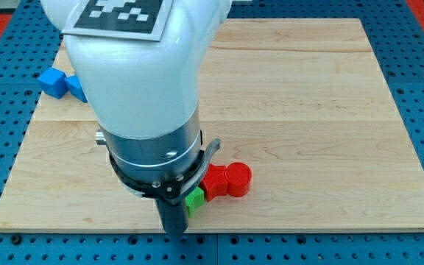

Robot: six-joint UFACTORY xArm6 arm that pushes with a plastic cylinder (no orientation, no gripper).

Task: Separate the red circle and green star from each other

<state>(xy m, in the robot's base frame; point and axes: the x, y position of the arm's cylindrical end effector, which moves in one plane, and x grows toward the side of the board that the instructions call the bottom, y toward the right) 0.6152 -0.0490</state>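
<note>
Red circle (237,179): lay near the board's bottom edge, a little right of its middle, with a second red block (215,182) touching its left side.
Green star (194,198): only a sliver showed, just left of and below the red pair, touching or nearly touching the nearer red block; its shape could not be confirmed.
My tip (175,230): the rod's end stood just left of the green sliver, close to the bottom edge; contact could not be told. No fingers existed to open or clench, only the bare rod.
Step in hand, as judged: get between green and red.
How to do it well: come in from the right of the green star and push it left along the bottom edge, slowly, keeping clear of the edge.
Risk: dragging a red block along.
Blue blocks (59,82): sat at the left edge, near the top corner, uninvolved.
Wooden board (308,96): otherwise bare where not hidden by the arm.
</note>
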